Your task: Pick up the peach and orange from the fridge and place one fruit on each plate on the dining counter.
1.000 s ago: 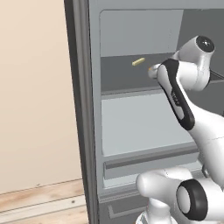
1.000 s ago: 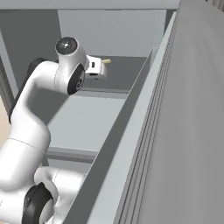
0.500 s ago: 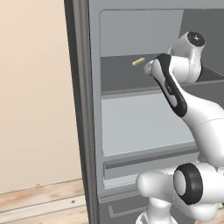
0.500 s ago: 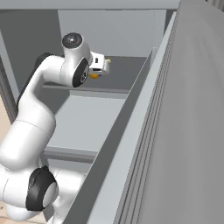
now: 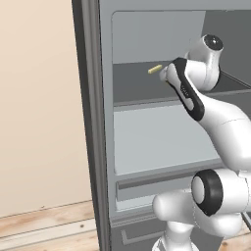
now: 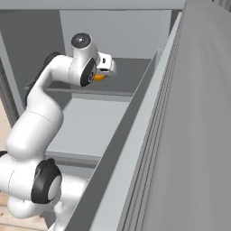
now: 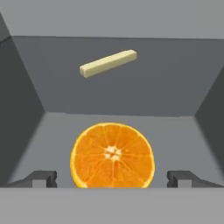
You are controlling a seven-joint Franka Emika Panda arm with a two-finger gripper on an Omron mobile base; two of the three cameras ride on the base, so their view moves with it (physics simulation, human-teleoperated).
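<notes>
A: Where's your claw (image 7: 112,179) rn?

B: Inside the fridge (image 5: 93,122), upper shelf level. Jaws spread as wide as they go, nothing held. You've got one fingertip either side of the orange (image 7: 112,155), which sits between them in the hand view, w/ gaps on both sides, so no contact yet.

A: Why that wide?

B: Prob bc the orange is nearly as broad as the gap. You need full spread to slip the tips past its widest part before you squeeze.

A: And the orange itself?

B: Resting on the dark shelf, near the front. From the right base view a sliver of it (image 6: 99,77) peeks out just under the wrist.

A: That pale stick (image 7: 108,63) behind it?

B: Farther back on the same shelf, well apart from the orange. Not your target, so leave it.

A: Peach?

B: Can't tell where it is from here.

A: Next?

B: I'd say ease fwd a touch, then close. Round fruit may roll if one tip lands first.
</notes>
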